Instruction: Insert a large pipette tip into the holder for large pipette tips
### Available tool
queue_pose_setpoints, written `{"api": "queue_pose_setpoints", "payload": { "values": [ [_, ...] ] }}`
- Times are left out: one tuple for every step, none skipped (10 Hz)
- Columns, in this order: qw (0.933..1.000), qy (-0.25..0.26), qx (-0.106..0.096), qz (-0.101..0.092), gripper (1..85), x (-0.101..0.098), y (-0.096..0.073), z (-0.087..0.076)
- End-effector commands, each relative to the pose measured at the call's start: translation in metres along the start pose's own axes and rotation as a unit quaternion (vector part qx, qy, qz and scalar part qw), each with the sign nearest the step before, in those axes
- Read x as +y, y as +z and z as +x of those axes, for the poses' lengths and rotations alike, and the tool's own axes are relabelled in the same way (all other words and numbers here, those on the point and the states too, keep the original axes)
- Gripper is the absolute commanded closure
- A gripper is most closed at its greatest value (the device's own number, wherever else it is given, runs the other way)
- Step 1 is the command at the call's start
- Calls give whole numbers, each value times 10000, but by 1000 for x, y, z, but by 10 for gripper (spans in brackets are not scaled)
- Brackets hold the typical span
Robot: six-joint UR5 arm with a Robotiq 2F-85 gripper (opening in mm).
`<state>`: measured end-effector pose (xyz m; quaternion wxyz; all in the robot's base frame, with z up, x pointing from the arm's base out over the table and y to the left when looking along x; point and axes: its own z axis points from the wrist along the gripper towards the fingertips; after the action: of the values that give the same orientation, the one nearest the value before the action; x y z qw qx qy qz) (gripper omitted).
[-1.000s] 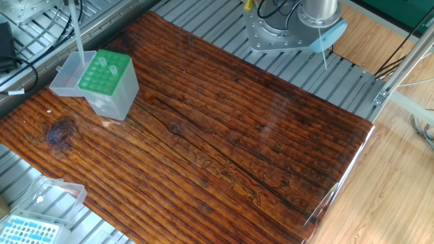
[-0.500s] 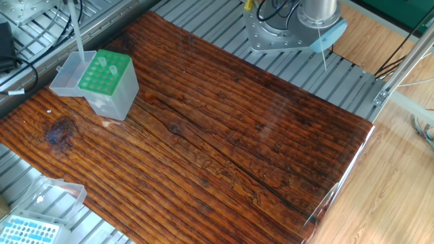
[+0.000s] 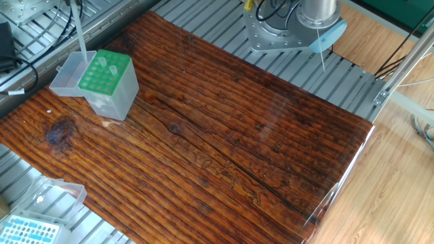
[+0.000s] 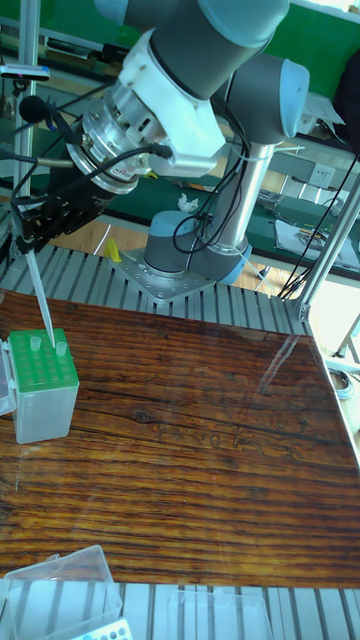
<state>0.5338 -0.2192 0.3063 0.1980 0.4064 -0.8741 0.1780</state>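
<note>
The holder for large pipette tips point(image 3: 105, 83) point(image 4: 42, 390) stands at the table's far left, a clear box with a green rack; its clear lid point(image 3: 66, 81) hangs open beside it. Two short translucent tip tops stick out of the rack. In the tall fixed view my gripper point(image 4: 27, 228) is shut on the top of a large pipette tip point(image 4: 38, 290) point(image 3: 79, 37), which hangs nearly upright. Its point hangs in the air above the green rack; it is not inside a hole. The fixed view cuts the gripper off at the top.
A smaller box with a light blue rack point(image 3: 28, 231) point(image 4: 102, 630) and its clear lid point(image 3: 57, 193) point(image 4: 58, 590) sit at the near left corner. The arm's base point(image 3: 285, 30) point(image 4: 185, 262) stands behind the table. Black cables point(image 3: 15, 64) lie left of the holder.
The held tip has shifted slightly toward the green rack and a little lower. Nothing else moved.
</note>
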Motion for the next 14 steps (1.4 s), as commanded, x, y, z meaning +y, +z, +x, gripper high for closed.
{"api": "queue_pose_setpoints", "payload": {
  "values": [
    [9994, 192, -91, -262, 847, 12, -1, -2],
    [9977, 416, -126, -528, 847, 24, -1, -6],
    [9963, 583, -53, -626, 847, 25, 2, -5],
    [9953, 674, -13, -698, 847, 24, 4, -4],
    [9951, 714, 75, -682, 847, 23, 2, 0],
    [9945, 756, 167, -704, 847, 25, -4, 5],
    [9930, 849, 325, -759, 847, 29, -8, 9],
    [9930, 846, 436, -699, 847, 27, -4, 8],
    [9908, 957, 375, -883, 847, 39, -4, -1],
    [9907, 975, 496, -812, 847, 37, -5, 3],
    [9918, 910, 634, -632, 847, 29, -1, 8],
    [9919, 938, 642, -573, 847, 28, 4, 4],
    [9921, 954, 682, -454, 847, 24, 5, 4],
    [9921, 868, 728, -539, 847, 28, 6, 6]
  ]
}}
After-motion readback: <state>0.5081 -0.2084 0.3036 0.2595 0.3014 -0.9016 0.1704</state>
